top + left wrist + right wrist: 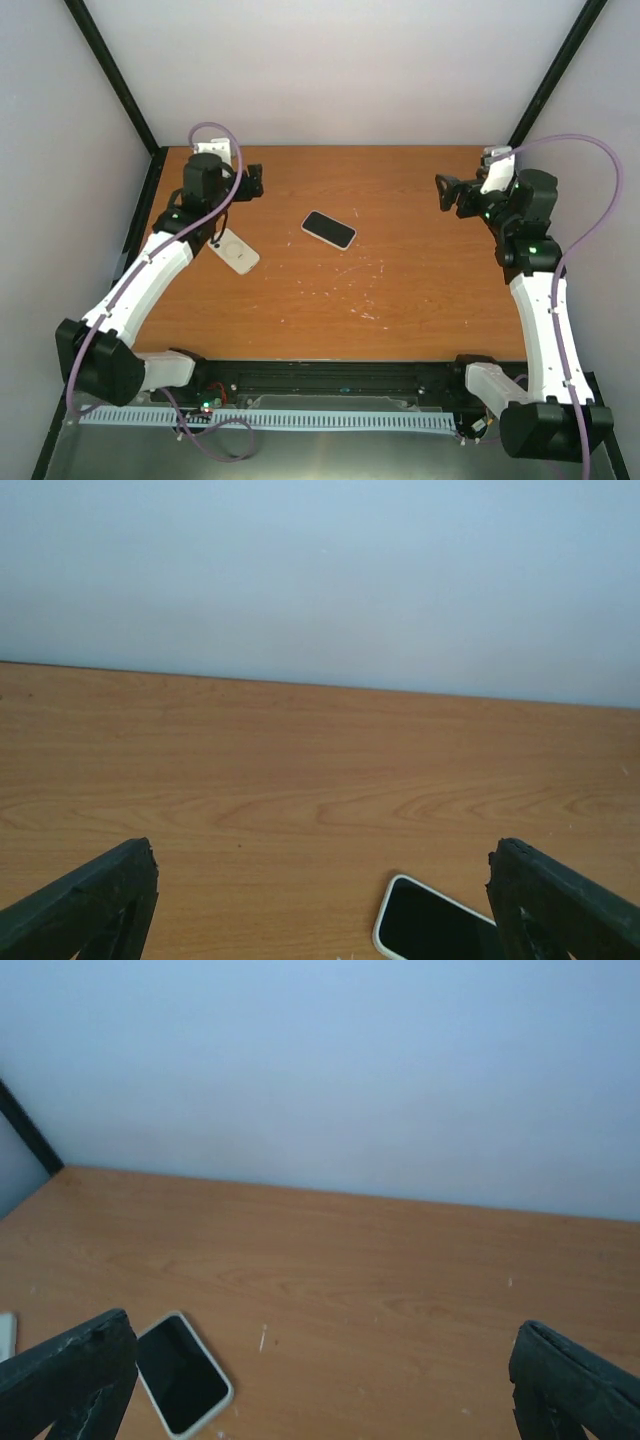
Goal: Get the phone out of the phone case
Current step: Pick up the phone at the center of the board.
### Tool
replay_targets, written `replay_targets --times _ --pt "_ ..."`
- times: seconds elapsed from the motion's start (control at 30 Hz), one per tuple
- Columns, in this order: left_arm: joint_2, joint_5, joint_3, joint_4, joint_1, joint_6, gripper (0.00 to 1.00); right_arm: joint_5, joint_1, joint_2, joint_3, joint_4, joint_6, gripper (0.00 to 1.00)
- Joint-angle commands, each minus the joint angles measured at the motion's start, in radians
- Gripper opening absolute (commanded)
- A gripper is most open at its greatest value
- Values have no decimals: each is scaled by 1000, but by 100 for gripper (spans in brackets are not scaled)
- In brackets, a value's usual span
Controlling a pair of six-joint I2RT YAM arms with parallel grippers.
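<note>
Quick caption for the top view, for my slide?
Phone screen-up at centre, flat white piece apart near the left arm; left pincer and right pincer open, empty.

No readable text, label, brand, number or sign in any view. Screen of phone (pixel 329 229) was dark, blank. White phone case (pixel 234 251) showed faint ring mark only; any lettering too small to read.

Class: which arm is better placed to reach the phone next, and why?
Left, probably: the left gripper, open, sits nearer the phone than the right gripper, also open but farther off.
</note>
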Motion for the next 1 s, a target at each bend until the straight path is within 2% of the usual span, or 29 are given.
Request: replay_targets --times 0.0,0.03,0.1,0.13,0.33,0.47,0.6,0.77,0.97 --pt "81 81 17 -70 2 -13 91 -184 -1 58 -42 -93 -271 100" --pt "109 109 22 -96 4 -23 89 -238 10 85 -35 -131 -344 100" --pt "186 203 40 -125 17 -27 77 -219 56 152 2 -205 -409 100" --pt "230 238 63 -144 22 -38 76 -206 81 185 22 -236 -437 100" --pt "495 281 253 -203 49 -75 92 -134 228 348 82 -321 -533 100" --pt "701 336 507 -321 60 -24 95 -134 279 415 61 -339 -550 98" --pt "896 429 695 -407 63 12 90 -150 279 401 -25 -288 -524 98" --pt "993 564 735 -372 62 -6 83 -98 279 419 -53 -287 -498 98" --pt "1046 647 715 -326 50 -35 81 -89 277 440 -78 -272 -485 98"
